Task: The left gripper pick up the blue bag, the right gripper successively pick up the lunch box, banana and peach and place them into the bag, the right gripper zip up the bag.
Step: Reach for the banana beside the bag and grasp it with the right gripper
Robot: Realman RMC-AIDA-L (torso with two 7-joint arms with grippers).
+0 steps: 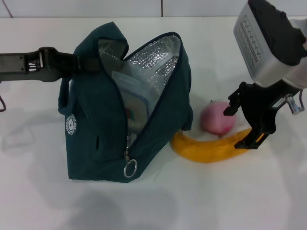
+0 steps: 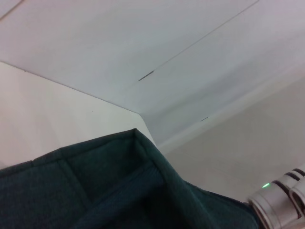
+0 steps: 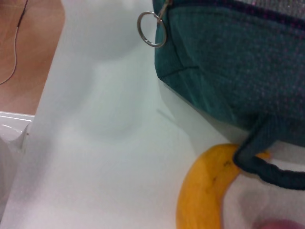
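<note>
The left gripper [image 1: 79,63] clamps the far left upper edge of the blue bag [image 1: 96,139], holding it upright and unzipped; the lunch box [image 1: 136,103] already sits inside. Right of the bag, the banana [image 1: 206,149] lies on the table, long axis left to right, the peach [image 1: 218,118] just behind. The right gripper [image 1: 244,127], nearer, hangs spread and empty over the banana's right end.
</note>
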